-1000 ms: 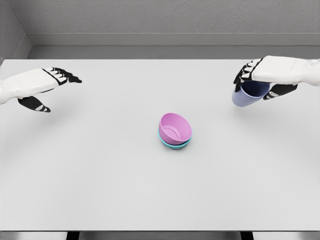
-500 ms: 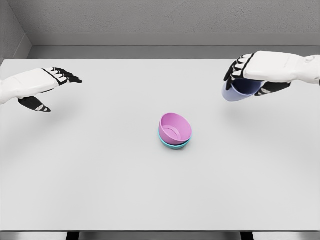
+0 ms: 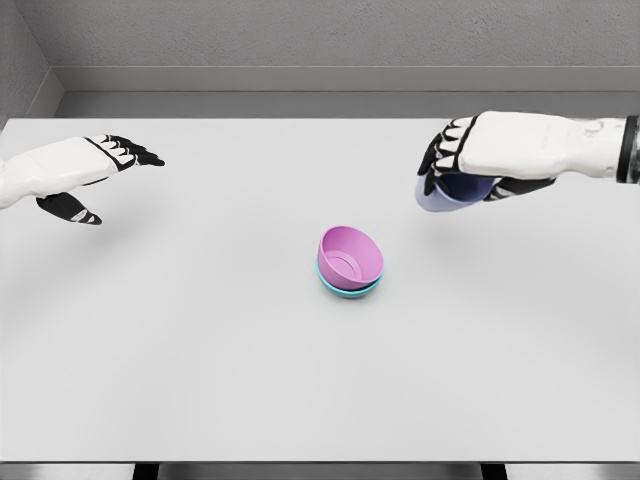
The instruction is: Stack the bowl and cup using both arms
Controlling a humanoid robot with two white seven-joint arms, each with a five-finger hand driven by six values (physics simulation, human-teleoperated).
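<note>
A pink bowl sits tilted inside a teal bowl at the middle of the white table. My right hand is up and to the right of the bowls, shut on a lavender-blue cup that it carries above the table, tipped with its dark inside partly showing under the palm. My left hand hovers at the far left with fingers stretched out and nothing in it.
A grey wall runs behind the table's far edge. The table's front edge crosses the bottom of the view.
My right hand has carried the cup leftward toward the bowls. The left hand and the bowls have not moved.
</note>
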